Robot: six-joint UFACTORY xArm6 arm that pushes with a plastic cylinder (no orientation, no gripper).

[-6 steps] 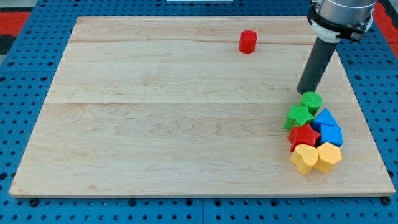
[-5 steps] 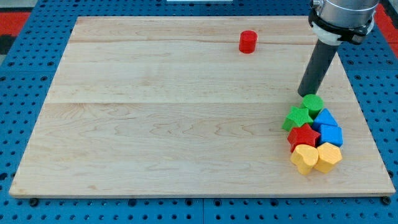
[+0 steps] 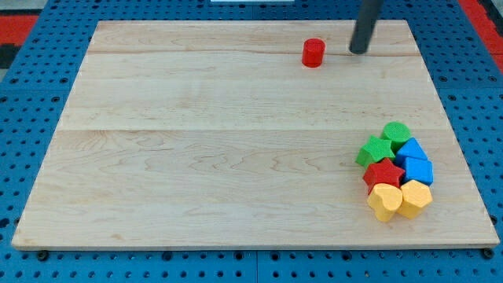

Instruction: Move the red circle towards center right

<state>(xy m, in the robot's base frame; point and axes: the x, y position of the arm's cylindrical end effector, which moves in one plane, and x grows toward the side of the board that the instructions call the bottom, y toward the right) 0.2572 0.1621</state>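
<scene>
no jaws on this rig, so nothing to report as open, closed or held; just a dark rod, my tip down on the worktop at the far edge, right of centre.

red circle sits at the far side, slightly right of the middle, alone and upright. tip just to its right, close but apart, a clear strip of wood showing between them. roughly level with it in depth.

key relation: circle lies left of the tip, while the goal, centre right, lies nearer and to the right of the circle. tip therefore on the wrong side for the push. judged need: get round to the circle's far-left side, then drive it near-and-rightward. little room between circle and far edge, so the swing round looks tight; clipping the circle from the right would send it left, away from goal.

cluster at near right, all touching or nearly so: green circle, green star, two blue blocks, red star, two yellow blocks, a heart and a hexagon by the look. well apart from circle and tip. target zone sits just beyond this cluster; an overlong push risks bumping the green circle.

circle round, no long axis, so push direction alone matters.
</scene>
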